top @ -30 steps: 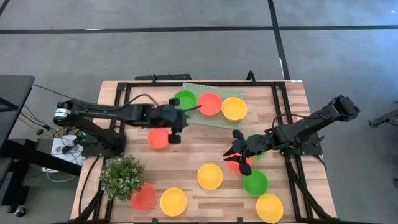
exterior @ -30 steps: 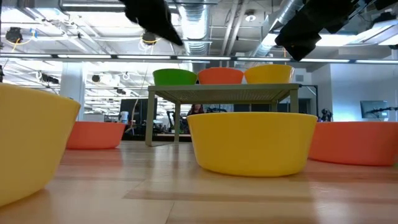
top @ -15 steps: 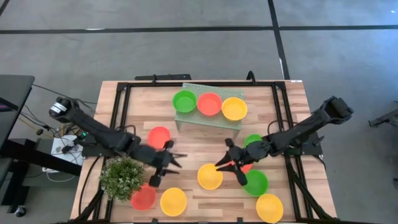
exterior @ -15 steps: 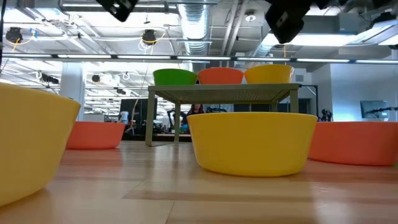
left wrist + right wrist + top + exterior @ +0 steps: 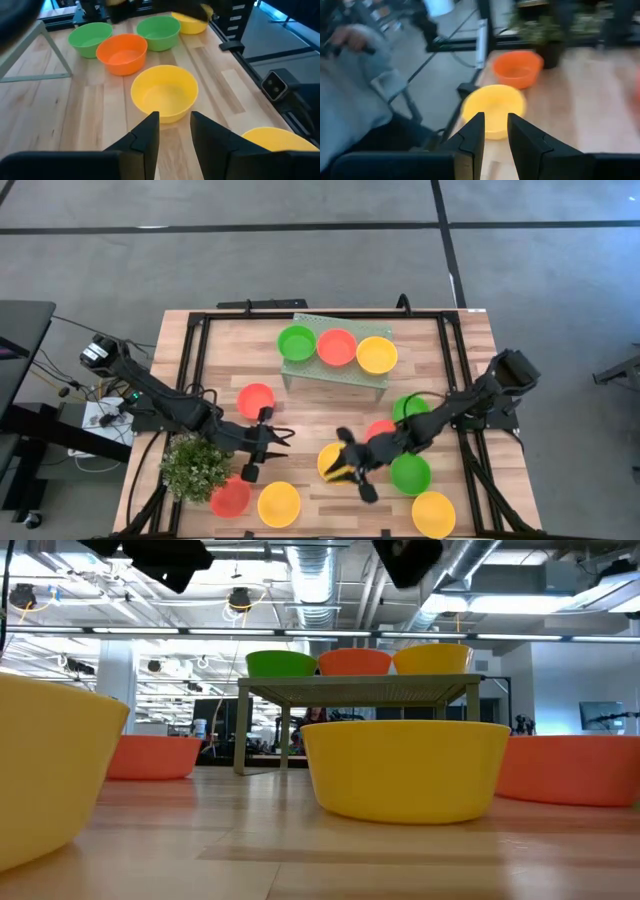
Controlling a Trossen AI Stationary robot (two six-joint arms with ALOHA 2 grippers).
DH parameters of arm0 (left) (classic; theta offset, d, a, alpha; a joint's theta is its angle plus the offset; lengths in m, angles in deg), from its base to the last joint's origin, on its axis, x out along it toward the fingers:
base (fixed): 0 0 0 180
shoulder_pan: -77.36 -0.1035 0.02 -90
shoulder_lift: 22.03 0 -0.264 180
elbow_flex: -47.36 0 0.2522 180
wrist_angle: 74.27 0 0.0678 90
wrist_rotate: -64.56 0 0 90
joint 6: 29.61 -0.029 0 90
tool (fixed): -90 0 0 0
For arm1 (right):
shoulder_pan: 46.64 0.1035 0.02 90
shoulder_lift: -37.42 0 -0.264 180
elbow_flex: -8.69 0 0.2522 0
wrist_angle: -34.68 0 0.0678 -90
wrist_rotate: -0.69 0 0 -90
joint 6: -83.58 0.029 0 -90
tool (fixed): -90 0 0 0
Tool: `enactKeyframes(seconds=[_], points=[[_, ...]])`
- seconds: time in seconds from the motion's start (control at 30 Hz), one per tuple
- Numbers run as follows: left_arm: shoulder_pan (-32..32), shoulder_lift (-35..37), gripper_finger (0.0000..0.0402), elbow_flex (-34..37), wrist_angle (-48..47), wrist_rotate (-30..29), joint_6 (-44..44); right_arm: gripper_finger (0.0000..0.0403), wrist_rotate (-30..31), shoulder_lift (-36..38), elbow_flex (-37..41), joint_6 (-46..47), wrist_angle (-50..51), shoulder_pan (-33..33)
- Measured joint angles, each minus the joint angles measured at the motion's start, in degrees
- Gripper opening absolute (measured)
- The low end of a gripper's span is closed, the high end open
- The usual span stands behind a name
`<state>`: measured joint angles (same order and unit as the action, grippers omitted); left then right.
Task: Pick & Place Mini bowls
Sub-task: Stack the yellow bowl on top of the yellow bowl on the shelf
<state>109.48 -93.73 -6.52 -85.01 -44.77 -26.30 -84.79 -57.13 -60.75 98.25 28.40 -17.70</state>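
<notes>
Three mini bowls, green (image 5: 296, 342), red (image 5: 337, 347) and yellow (image 5: 376, 354), sit on the pale green rack (image 5: 335, 370). Several more stand on the table. My left gripper (image 5: 264, 444) hovers between a red bowl (image 5: 256, 400) and the plant, fingers a little apart (image 5: 175, 122), nothing between them. It faces the middle yellow bowl (image 5: 164, 93). My right gripper (image 5: 350, 467) hangs above that yellow bowl (image 5: 330, 461), narrowly open (image 5: 495, 130) and empty. It looks toward a near yellow bowl (image 5: 492, 110) and a red one (image 5: 517, 67).
A bushy plant (image 5: 196, 464) stands at the near left, beside a red bowl (image 5: 230, 496) and a yellow one (image 5: 278, 504). Green (image 5: 410, 474), yellow (image 5: 432, 514), red (image 5: 380, 428) and green (image 5: 405, 406) bowls crowd the right. A person's grey sleeve (image 5: 355, 95) shows beyond the table's near edge.
My left gripper has swung away from the rack's front toward the table's near edge and sunk, ending beside the plant. My right gripper has travelled toward the table's left and near edge, from over the red bowl to over the middle yellow bowl. No bowl has moved.
</notes>
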Motion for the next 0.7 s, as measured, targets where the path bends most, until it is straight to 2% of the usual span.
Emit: enactKeyframes(seconds=[0.1,0.2,0.3,0.43,0.7], points=[[-0.2,0.0,0.0112,0.0,0.0,-0.2,0.0,0.0079,0.5,-3.4,-6.0,-1.2,5.7,2.0],[-0.3,0.0,0.0112,0.0,0.0,-0.1,0.0,0.0083,1.7,-6.4,-12.2,-1.2,17.2,3.1],[-0.4,0.0,0.0112,0.0,0.0,-0.2,0.0,0.0095,2.0,-9.5,-17.7,1.5,28.9,3.6],[-0.4,0.0,0.0112,0.0,0.0,-0.2,0.1,0.0121,2.2,-13.5,-22.9,6.1,39.0,3.2],[-0.4,0.0,0.0112,0.0,0.0,-0.2,0.5,0.0184,2.2,-18.8,-26.1,11.5,43.6,2.8]])
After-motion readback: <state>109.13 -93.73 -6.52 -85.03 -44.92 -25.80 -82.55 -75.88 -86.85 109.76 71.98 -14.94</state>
